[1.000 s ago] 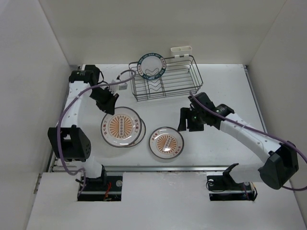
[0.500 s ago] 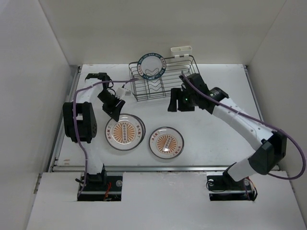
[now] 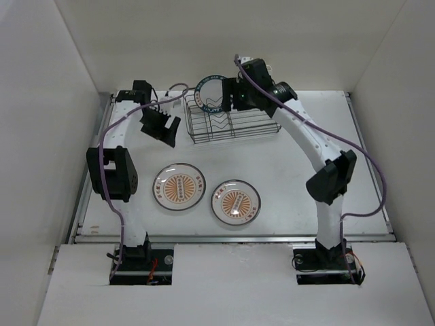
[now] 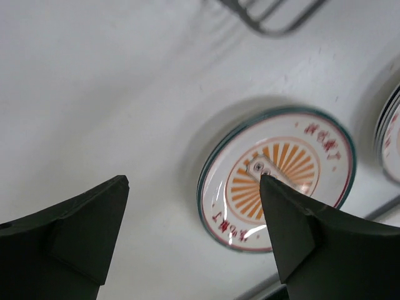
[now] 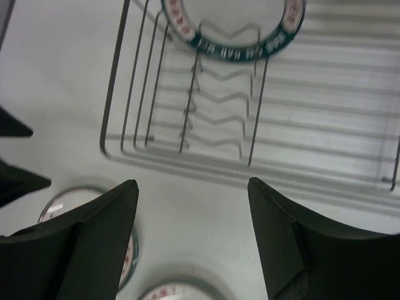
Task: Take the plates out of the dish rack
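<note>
right wrist | teal-banded plate (image 5: 234,22) upright in wire dish rack (image 5: 206,119)

The dish rack (image 3: 234,124), a dark wire basket with V-shaped dividers, sits on the tabletop. A white teal-banded plate (image 3: 207,92) stands upright in the dividers at the rack's left end. In front of the rack and apart from it, two stacks of white plates lie flat. One stack of sunburst plates (image 3: 179,187) lies off the rack's left end, and a second stack of sunburst plates (image 3: 234,201) lies before its middle.
</note>
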You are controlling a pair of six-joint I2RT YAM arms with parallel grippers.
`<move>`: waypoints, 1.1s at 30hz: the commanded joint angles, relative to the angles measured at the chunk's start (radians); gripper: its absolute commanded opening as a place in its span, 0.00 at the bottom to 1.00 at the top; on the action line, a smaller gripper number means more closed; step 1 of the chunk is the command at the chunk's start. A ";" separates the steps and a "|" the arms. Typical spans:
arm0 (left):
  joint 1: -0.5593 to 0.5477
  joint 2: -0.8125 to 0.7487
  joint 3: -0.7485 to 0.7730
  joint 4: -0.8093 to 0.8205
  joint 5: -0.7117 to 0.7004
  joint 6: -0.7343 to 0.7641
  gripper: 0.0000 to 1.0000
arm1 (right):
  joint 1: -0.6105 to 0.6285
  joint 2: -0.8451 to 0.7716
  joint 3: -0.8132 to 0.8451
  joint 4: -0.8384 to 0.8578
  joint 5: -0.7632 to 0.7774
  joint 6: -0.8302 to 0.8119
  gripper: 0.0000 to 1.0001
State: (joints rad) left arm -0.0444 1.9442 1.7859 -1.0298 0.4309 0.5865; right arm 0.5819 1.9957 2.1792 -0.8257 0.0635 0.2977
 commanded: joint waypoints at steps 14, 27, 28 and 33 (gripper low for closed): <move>-0.133 0.344 0.415 0.284 -0.171 -0.610 0.81 | -0.218 0.400 0.206 0.687 -0.232 -0.132 0.82; -0.152 0.447 0.498 0.280 -0.326 -0.507 0.06 | -0.228 0.600 0.257 0.919 -0.307 0.012 0.84; -0.152 0.447 0.498 0.280 -0.342 -0.487 0.01 | -0.228 0.600 0.257 0.919 -0.307 0.012 0.84; -0.152 0.466 0.509 0.324 -0.386 -0.383 0.00 | -0.228 0.623 0.257 0.941 -0.341 0.021 0.84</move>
State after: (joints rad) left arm -0.1989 2.4062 2.2478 -0.7406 0.1562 0.0116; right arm 0.3500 2.6110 2.3745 0.0063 -0.2356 0.2977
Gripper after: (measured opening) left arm 0.171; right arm 0.834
